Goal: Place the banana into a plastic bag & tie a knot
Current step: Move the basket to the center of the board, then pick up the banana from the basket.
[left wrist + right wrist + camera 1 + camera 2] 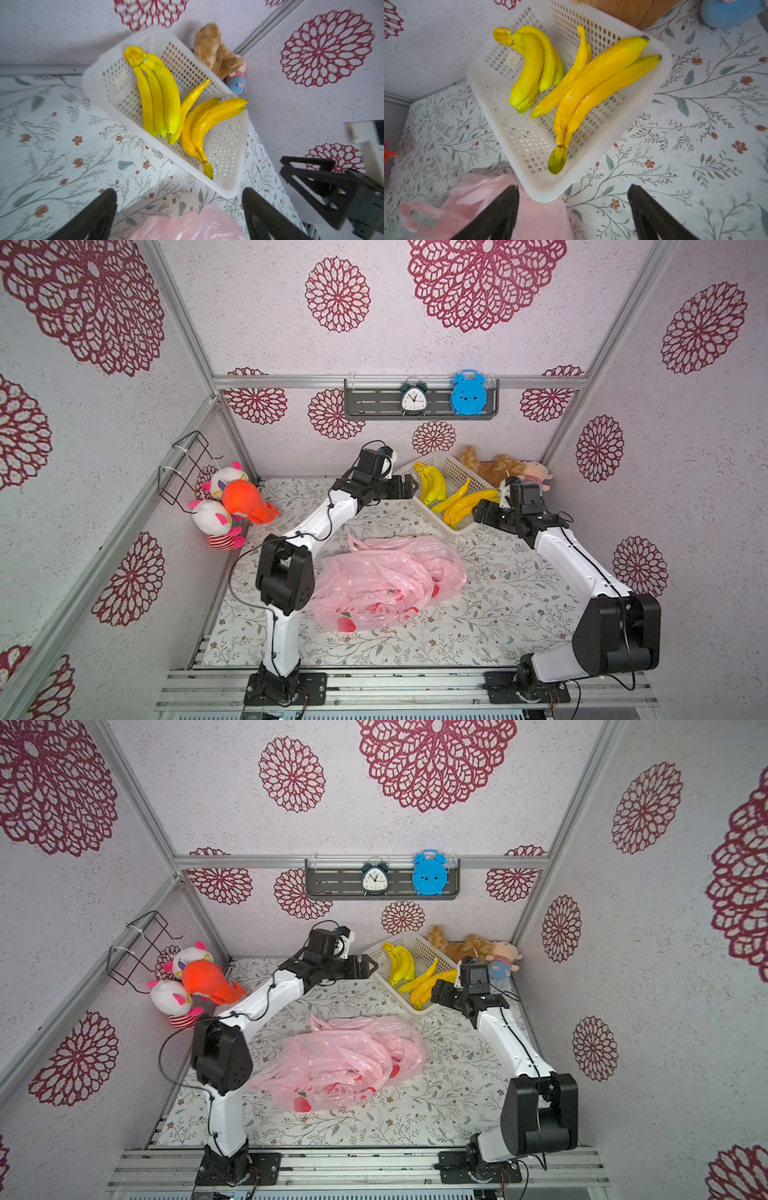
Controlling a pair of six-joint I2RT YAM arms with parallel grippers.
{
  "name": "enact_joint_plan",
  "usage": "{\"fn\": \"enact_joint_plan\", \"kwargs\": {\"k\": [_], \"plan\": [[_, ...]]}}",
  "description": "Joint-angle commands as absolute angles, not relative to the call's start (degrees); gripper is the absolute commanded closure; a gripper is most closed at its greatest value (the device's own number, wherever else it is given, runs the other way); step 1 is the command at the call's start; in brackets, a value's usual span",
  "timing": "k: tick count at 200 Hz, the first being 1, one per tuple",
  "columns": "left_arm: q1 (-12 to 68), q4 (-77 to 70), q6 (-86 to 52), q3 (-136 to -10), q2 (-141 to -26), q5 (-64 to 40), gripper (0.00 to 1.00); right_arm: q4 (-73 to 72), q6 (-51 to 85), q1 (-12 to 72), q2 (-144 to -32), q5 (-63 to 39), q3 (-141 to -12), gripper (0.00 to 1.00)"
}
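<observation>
left wrist view: white basket (89,80) holds bananas (166,95); left gripper (178,193) and right gripper (573,189) gape empty.

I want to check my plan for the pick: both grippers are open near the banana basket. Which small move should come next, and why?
Probably lower the right gripper around the two-banana bunch in the white basket. Its jaws are open and empty, that bunch lies nearest it, and no banana shows in the pink bag yet.
</observation>
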State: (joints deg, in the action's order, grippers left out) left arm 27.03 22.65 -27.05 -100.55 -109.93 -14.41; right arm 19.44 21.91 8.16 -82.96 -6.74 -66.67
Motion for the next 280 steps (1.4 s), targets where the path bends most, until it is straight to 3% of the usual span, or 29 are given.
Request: {"fn": "enact_joint_plan", "kwargs": {"k": [1, 67, 103, 153, 220, 262, 280], "plan": [[27.03, 22.95, -25.83, -90.53, -100.6, -4.4, 0.03, 18.77, 19.21, 10.26, -79.95, -10.47, -66.34, 0.13], [26.73, 36.65, -39.39, -61.31, -69.02, 12.63, 0.03, 17.5, 18.19, 13.93, -79.79, -10.38, -65.38, 0.14], [26.22, 49.34, -47.28, -54.64, -58.65, 21.2, 0.03, 16.84, 19.96, 13.95, -87.99, -8.06, -71.88, 0.18], [22.91, 58.25, -57.91, -46.63, -45.48, 24.37, 0.03, 17.18, 22.96, 13.89, -107.0, -5.94, -90.5, 0.23], [17.94, 64.17, -65.99, -43.45, -42.0, 21.94, 0.03, 27.89, 24.04, 13.84, -134.18, -5.18, -122.12, 0.25], [15.64, 70.21, -73.23, -42.52, -42.77, 19.87, 0.03, 28.12, 24.9, 13.89, -140.69, -6.71, -127.81, 0.32], [15.23, 69.33, -74.26, -40.81, -42.11, 16.93, 0.03, 27.13, 25.81, 13.89, -141.46, -7.07, -127.92, 0.4]]}}
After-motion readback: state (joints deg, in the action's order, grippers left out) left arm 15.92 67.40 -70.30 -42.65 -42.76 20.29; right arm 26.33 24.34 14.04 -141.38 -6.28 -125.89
